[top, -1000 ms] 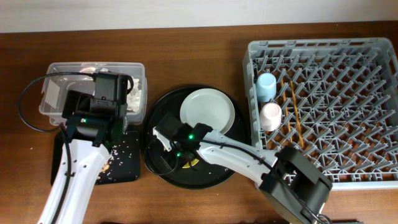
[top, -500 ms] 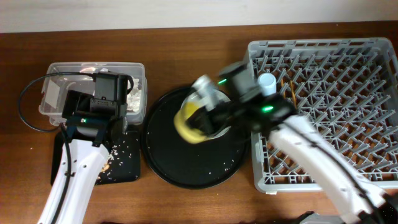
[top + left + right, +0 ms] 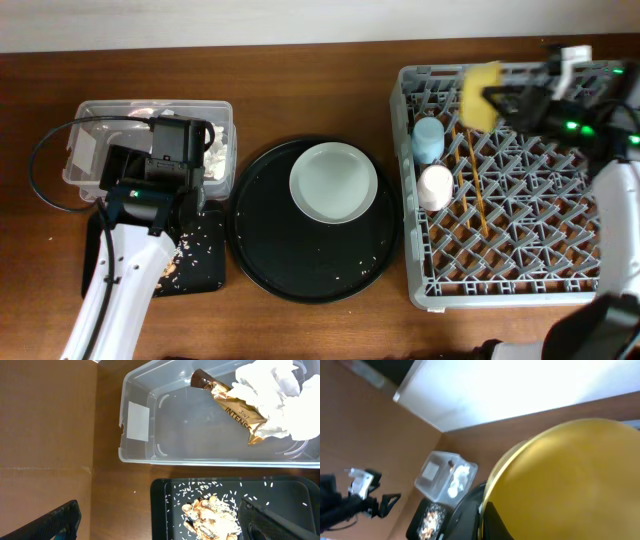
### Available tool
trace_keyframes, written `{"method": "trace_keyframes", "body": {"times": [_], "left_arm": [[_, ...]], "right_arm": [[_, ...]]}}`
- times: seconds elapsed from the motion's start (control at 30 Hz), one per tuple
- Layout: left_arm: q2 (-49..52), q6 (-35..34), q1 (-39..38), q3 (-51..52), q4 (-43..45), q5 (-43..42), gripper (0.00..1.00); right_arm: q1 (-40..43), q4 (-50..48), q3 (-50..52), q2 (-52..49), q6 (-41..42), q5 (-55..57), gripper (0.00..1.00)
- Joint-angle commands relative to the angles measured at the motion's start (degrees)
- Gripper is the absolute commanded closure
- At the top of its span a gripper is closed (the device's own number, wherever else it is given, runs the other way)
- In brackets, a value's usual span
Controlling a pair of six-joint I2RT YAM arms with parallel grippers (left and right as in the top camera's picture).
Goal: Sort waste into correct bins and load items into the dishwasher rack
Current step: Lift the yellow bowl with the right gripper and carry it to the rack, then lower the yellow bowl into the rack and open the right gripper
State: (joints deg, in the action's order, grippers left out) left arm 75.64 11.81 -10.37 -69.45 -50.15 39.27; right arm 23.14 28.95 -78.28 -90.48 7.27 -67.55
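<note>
I've got the right gripper (image 3: 505,98) with its jaws clamped on the rim of the round yellow bowl (image 3: 481,82), tilted over the big grey lattice dishwasher rack (image 3: 520,290). Near those jaws, in the rack, sit the small light-blue cup (image 3: 427,138), the small pale pink cup (image 3: 435,186) and the wooden chopsticks (image 3: 470,170). My left gripper (image 3: 165,520) has its jaws wide apart. Between them lie beige flaky scraps (image 3: 210,515) on the shallow black tray (image 3: 160,485). Beyond is the clear plastic tub (image 3: 200,425) with the brown-and-gold wrapper (image 3: 235,407) and the crumpled white tissues (image 3: 275,385).

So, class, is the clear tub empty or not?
Not empty: the clear tub holds a brown-and-gold wrapper and crumpled white tissues at one end.
</note>
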Motion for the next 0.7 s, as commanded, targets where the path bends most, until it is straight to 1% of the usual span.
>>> {"method": "trace_keyframes", "body": {"times": [0.0,0.03,0.1,0.13,0.2,0.33,0.67], "left_arm": [[-0.8,0.7,0.2,-0.8,0.0,0.6,0.01],[-0.8,0.7,0.2,-0.8,0.0,0.6,0.01],[-0.8,0.7,0.2,-0.8,0.0,0.6,0.01],[-0.8,0.7,0.2,-0.8,0.0,0.6,0.01],[-0.8,0.7,0.2,-0.8,0.0,0.6,0.01],[-0.8,0.7,0.2,-0.8,0.0,0.6,0.01],[-0.8,0.7,0.2,-0.8,0.0,0.6,0.01]], "right_arm": [[3.8,-3.3,-0.8,-6.3,-1.1,-6.6,0.96],[4.3,-5.3,-0.8,-8.0,-1.0,-9.0,0.96],[4.7,-13.2,-0.8,-12.7,-0.3,-18.4,0.96],[4.7,-17.6,-0.8,-14.9,2.3,-21.4,0.96],[4.6,-20.7,-0.8,-17.6,5.3,-21.4,0.96],[4.6,-23.4,-0.8,-22.0,5.2,-21.4,0.96],[4.6,-23.4,-0.2,-24.3,5.0,-21.4,0.96]]}}
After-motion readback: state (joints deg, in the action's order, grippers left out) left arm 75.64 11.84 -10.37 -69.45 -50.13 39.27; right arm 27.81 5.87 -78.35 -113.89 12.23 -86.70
